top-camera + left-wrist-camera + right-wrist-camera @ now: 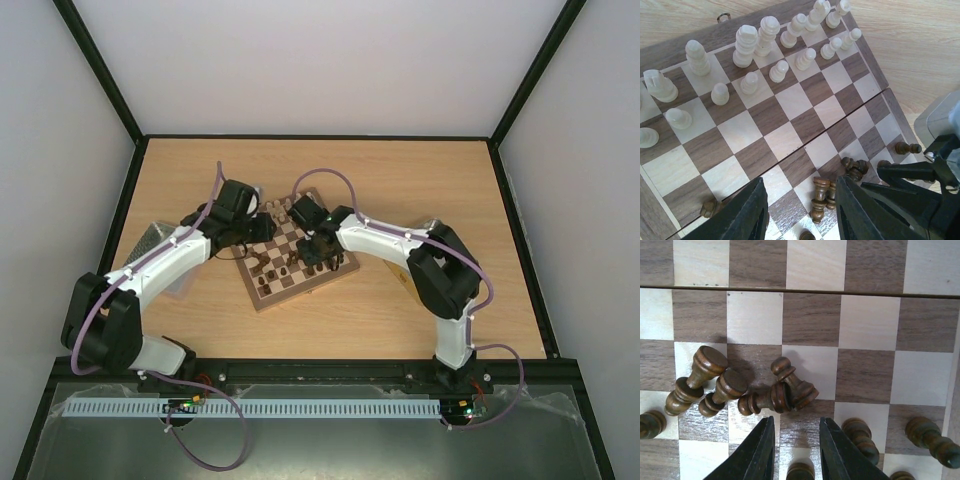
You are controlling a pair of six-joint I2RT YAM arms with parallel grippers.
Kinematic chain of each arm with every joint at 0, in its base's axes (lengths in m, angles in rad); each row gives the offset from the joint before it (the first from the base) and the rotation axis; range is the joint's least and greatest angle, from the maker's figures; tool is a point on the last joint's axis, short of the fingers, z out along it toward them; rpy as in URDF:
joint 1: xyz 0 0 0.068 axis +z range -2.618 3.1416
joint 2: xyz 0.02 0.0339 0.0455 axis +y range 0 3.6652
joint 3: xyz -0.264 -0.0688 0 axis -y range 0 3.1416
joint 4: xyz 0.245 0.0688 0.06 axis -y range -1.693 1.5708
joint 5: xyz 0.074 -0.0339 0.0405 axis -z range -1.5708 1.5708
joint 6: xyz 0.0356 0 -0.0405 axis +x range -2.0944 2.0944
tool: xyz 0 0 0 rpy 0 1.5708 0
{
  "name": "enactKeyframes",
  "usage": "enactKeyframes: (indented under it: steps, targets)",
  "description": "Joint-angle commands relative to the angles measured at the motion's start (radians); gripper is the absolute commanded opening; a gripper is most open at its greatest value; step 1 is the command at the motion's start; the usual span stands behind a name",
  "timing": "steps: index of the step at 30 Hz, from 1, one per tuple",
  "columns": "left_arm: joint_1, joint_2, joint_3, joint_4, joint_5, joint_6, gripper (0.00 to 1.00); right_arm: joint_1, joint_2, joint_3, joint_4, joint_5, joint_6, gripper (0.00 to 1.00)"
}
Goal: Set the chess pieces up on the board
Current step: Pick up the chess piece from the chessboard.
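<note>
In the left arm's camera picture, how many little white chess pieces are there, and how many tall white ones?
Little cream pawns: 8
Tall cream pieces behind them: 7
Total in view: 15; the picture's left edge may cut off another.

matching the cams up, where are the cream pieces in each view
top external: cream pieces along the far-left edge of the board.
left wrist: upper left, standing in two rows.
right wrist: not in it.
shared landmark: dark pieces lying toppled on the board's checks.
</note>
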Motion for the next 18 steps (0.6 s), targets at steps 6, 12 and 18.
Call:
enactKeyframes:
  steps: [6, 12, 18]
  targets:
    - [0.025, -0.026, -0.026, 0.033, 0.032, 0.012, 0.40, 0.008, 0.076, 0.114, -0.088, 0.057, -0.027, 0.24]
    - [0.032, -0.023, -0.023, 0.031, 0.035, 0.013, 0.40, 0.008, 0.126, 0.149, -0.074, 0.079, -0.025, 0.24]
    - [0.036, -0.018, -0.017, 0.027, 0.032, 0.013, 0.41, 0.008, 0.131, 0.155, -0.013, 0.121, 0.008, 0.24]
